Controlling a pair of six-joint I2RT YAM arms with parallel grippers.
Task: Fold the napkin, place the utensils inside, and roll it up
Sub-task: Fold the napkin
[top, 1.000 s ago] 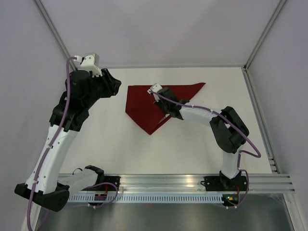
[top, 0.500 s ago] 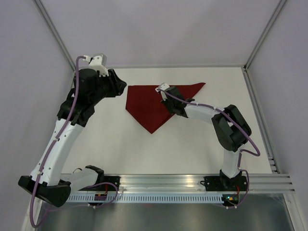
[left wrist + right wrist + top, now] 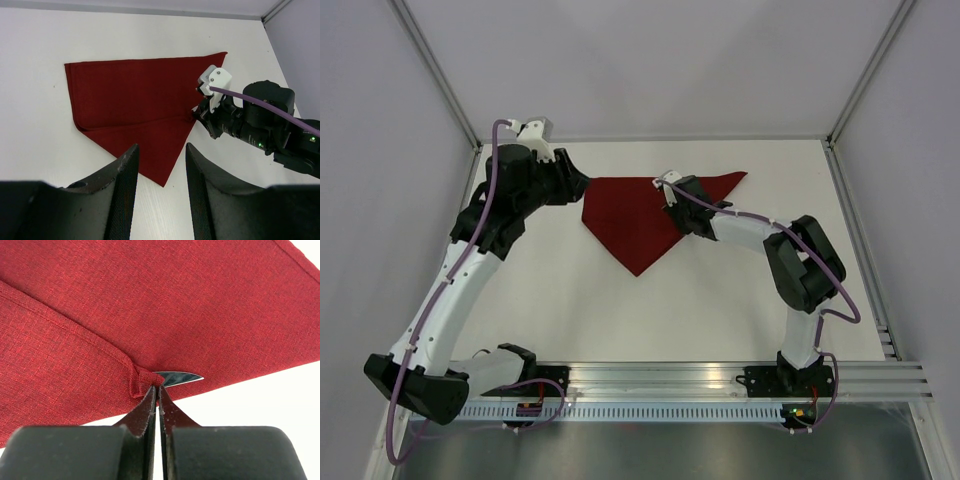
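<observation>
Since a second ago the right gripper (image 3: pixel 672 203) has drawn its fold up-right across the napkin (image 3: pixel 620 215), which lies upper centre in the top view. The left gripper (image 3: pixel 161 148) has neared the cloth's left corner. Only the right wrist view shows the fingers clamped on puckered cloth. The left wrist view shows the left gripper parted and empty.

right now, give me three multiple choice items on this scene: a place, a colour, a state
1. Where is the right gripper? A at the napkin's edge; B on bare table; C beside the left arm's base.
2. Napkin's colour? A blue; B green; C dark red.
3. The left gripper is: A shut on cloth; B open, empty; C shut, empty.
Answers: 1 A, it pinches a fold at the cloth's edge; 2 C, every view shows dark red; 3 B, its jaws stand apart, nothing between.
</observation>
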